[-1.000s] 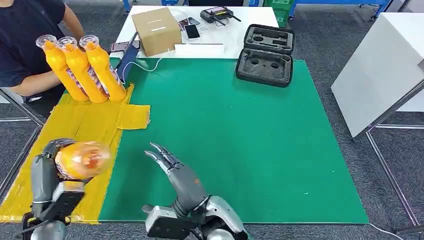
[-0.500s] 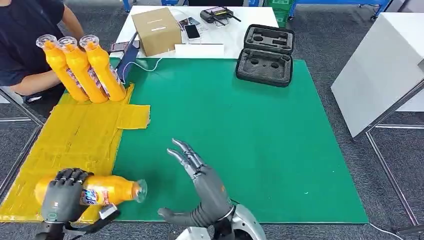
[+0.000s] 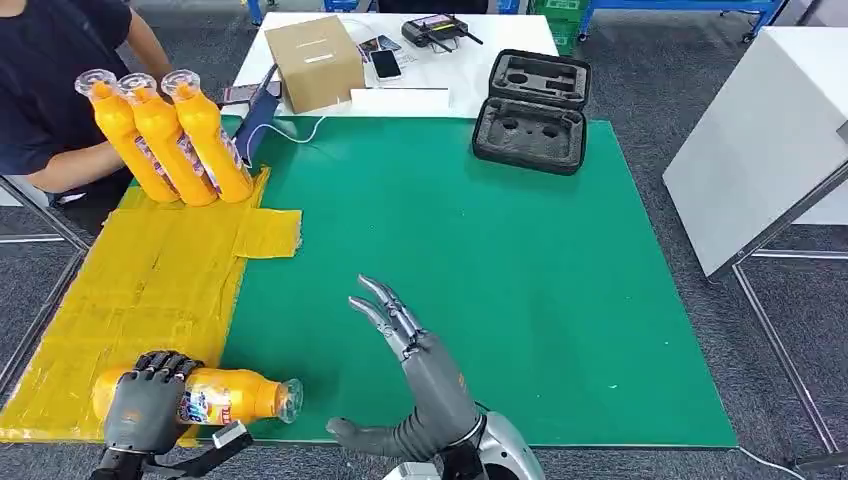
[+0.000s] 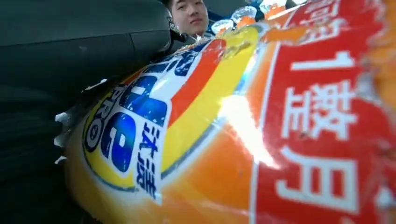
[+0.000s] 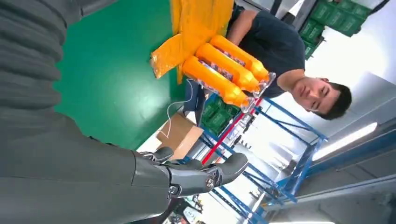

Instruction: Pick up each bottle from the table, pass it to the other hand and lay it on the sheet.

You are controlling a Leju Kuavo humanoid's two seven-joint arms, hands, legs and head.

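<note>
Bottle [image 3: 240, 397] lying on the yellow sheet's [image 3: 150, 280] near edge, left hand [image 3: 148, 405] wrapped around it; right hand [image 3: 420, 370] beside it, fingers spread, holding nothing.

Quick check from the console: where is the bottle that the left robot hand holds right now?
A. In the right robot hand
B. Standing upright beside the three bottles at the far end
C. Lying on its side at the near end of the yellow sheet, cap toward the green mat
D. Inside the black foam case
C: the left robot hand grips the bottle lying sideways on the yellow sheet, cap over the green mat; the right robot hand holds nothing.
</note>
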